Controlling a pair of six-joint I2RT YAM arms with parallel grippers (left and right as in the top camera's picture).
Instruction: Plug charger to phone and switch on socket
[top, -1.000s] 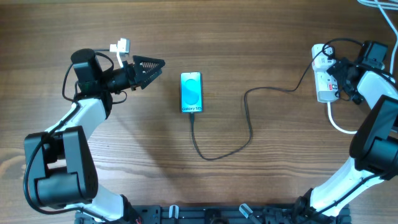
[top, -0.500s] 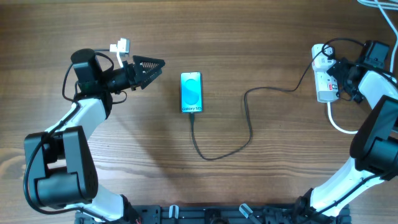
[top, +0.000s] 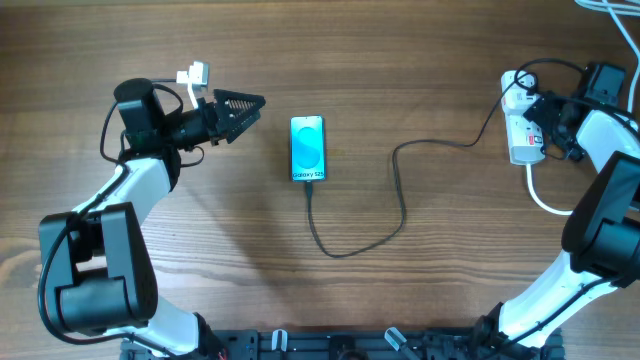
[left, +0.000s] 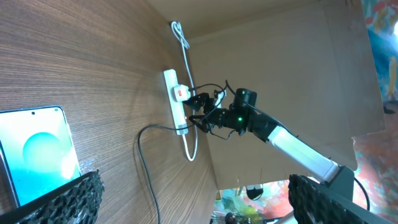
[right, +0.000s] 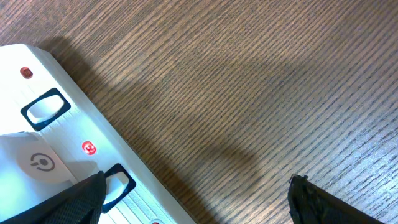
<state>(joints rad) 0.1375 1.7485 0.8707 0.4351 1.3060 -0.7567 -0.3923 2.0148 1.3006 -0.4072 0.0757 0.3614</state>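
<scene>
While left claw (top: 246, 110) and right claw (top: 543, 124) gape wide, one phone (top: 308, 148), one charger (top: 402, 211), one socket (top: 519, 149) share the table (top: 450, 60).

One counter (top: 450, 310) carries one phone (top: 308, 148), one charger (top: 398, 185) and one socket (top: 519, 132), with two arms (top: 140, 190) and two tools, left tool (top: 256, 104) and right tool (top: 537, 126).

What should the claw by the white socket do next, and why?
Probably nudge the right claw so that one finger presses the nearest switch on the socket. The charger seems to run into the phone, so plugging looks done. The open claw sits at the socket, one finger beside that switch.
</scene>
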